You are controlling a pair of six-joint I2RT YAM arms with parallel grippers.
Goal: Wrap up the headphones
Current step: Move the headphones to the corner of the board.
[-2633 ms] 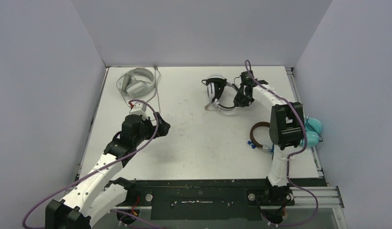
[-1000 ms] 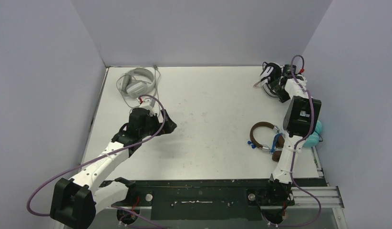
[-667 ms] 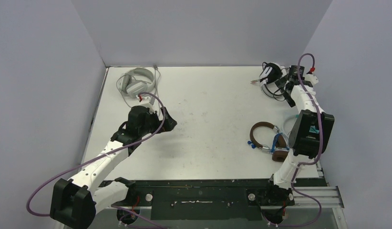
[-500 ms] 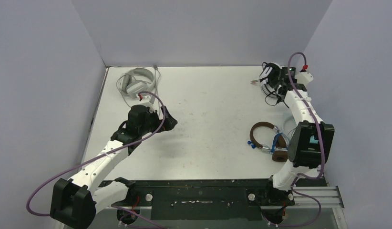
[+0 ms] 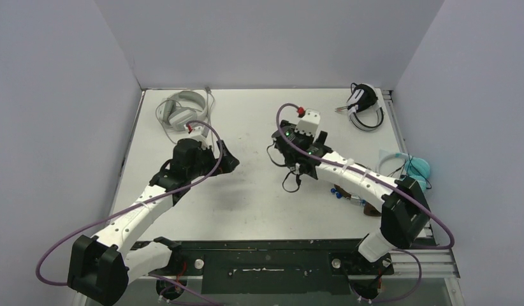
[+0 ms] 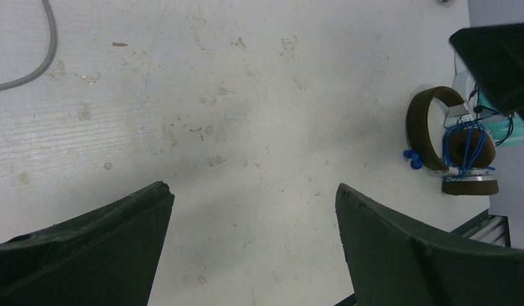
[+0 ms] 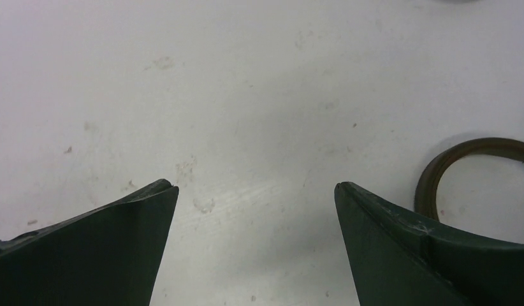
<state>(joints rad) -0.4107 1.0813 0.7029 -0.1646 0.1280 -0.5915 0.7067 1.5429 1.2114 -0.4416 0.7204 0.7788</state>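
both tools are released and hold nothing. on the left wrist camera the left gripper has its fingers spread wide over bare table, and on the right wrist camera the right gripper looks the same, spread wide with only scuffed white surface between the tips.

from the top camera i see the left gripper out over the left-middle of the table and the right gripper near the centre, its arm reaching across from the right side. the two are near each other but apart.

the four headsets are spread around the edges. the pale grey headphones lie at the far left corner, their grey cable curving through the top left of my left wrist view. the black-and-white headphones sit at the far right corner, well apart from both grippers. the light teal headphones are at the right edge of the table, white band toward the centre. the brown headphones lie on the near right part of the table, mostly hidden under the right arm from above. on the left wrist camera i see the blue cable bunched around the ear cups. the brown band also shows at the right edge of the right wrist view, beside the right finger and not between the tips.
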